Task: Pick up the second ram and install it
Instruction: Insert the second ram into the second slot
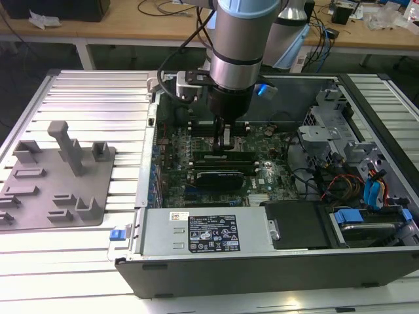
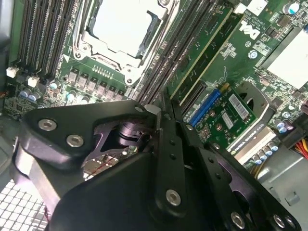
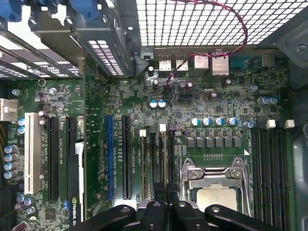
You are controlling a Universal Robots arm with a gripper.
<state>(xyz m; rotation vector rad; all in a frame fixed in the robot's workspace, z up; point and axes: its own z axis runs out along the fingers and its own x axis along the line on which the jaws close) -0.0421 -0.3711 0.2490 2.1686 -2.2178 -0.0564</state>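
- Open computer case (image 1: 262, 268) set mid-bench (image 1: 91, 98); grey fixture tray (image 1: 39, 196) well apart, toward bench edge at exterior view's left.
- Gripper (image 1: 224, 145) (image 2: 163, 106) held low over motherboard (image 3: 144, 106) middle; it is shut.
- Black graphics card (image 1: 219, 178) just beside the work, crowding approach.
- Second ram (image 2: 202, 53) judged upright in slot beside CPU socket (image 2: 120, 29), directly at gripper tip, long axis parallel to power supply (image 1: 209, 232).
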